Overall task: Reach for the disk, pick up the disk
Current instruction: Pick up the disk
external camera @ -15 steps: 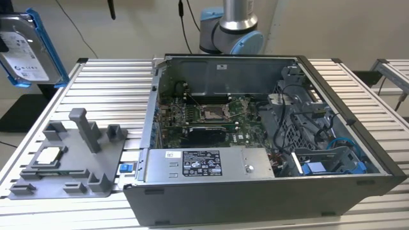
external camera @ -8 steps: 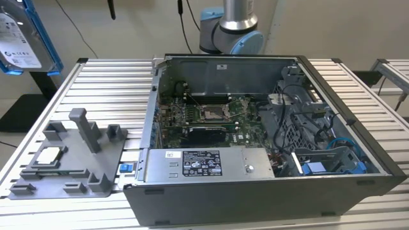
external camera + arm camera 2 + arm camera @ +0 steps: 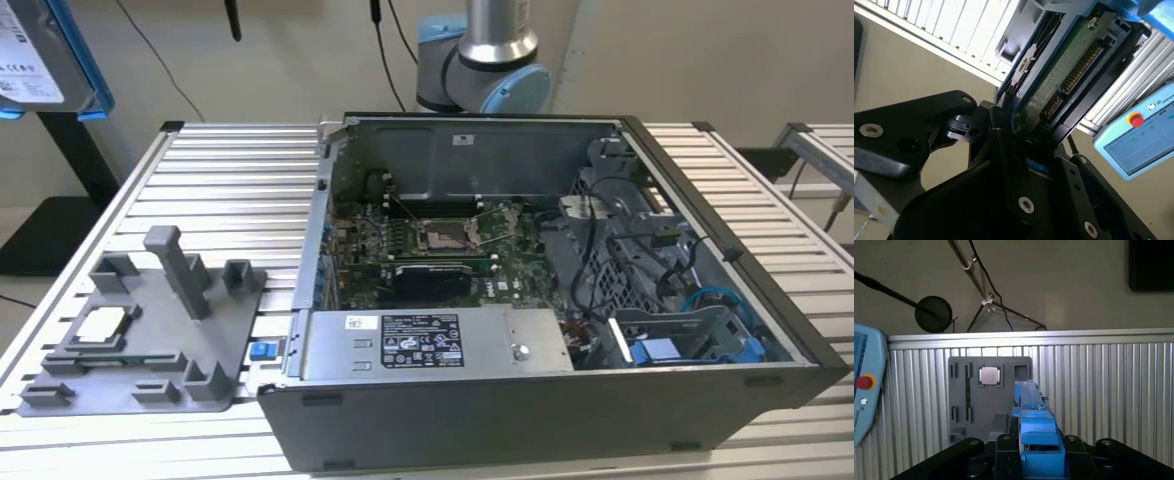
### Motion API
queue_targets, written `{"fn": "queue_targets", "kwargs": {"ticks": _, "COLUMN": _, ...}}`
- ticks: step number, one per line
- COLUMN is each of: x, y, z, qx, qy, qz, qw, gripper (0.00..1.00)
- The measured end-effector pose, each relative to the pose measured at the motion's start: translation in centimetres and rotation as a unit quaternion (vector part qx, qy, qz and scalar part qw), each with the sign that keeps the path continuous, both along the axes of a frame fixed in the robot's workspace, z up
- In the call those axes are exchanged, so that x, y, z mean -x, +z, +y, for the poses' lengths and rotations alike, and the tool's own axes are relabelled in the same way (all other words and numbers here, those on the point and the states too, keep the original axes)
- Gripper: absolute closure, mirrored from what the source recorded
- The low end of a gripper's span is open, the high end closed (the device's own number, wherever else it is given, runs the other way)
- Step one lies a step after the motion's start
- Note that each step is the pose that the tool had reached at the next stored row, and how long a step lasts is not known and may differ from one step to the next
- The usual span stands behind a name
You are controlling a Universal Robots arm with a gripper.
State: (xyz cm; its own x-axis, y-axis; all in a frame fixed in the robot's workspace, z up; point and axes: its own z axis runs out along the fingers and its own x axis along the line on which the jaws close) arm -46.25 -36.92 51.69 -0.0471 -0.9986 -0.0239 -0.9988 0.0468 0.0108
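Disk (image 3: 1069,75) edgewise inside the gripper (image 3: 1024,131)

Gripper (image 3: 1021,125) aloft, fingers (image 3: 1004,145) tight on the disk (image 3: 1064,75)

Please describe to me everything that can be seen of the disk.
The disk is a flat silver-grey drive with a white printed label, edged by a blue plastic frame. In the second wrist view its other face shows a green circuit board with a row of connector pins. It hangs tilted in the air at the exterior view's upper left. The gripper is shut on one end of it.
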Motion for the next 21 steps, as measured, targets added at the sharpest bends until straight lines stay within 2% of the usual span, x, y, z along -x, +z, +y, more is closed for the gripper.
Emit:
{"fn": "queue_targets", "kwargs": {"ticks": 10, "x": -0.2, "y": 0.0, "z": -0.02, "qx": -0.0026, "qy": 0.0, "qz": 0.0, "qw": 1.0, "gripper": 1.0}}
{"fn": "queue_targets", "kwargs": {"ticks": 12, "x": -0.6, "y": 0.0, "z": 0.0, "qx": -0.0025, "qy": 0.0, "qz": 0.0001, "qw": 1.0, "gripper": 1.0}}
{"fn": "queue_targets", "kwargs": {"ticks": 21, "x": -3.9, "y": 0.01, "z": 0.0, "qx": -0.0025, "qy": 0.0, "qz": 0.0007, "qw": 1.0, "gripper": 1.0}}
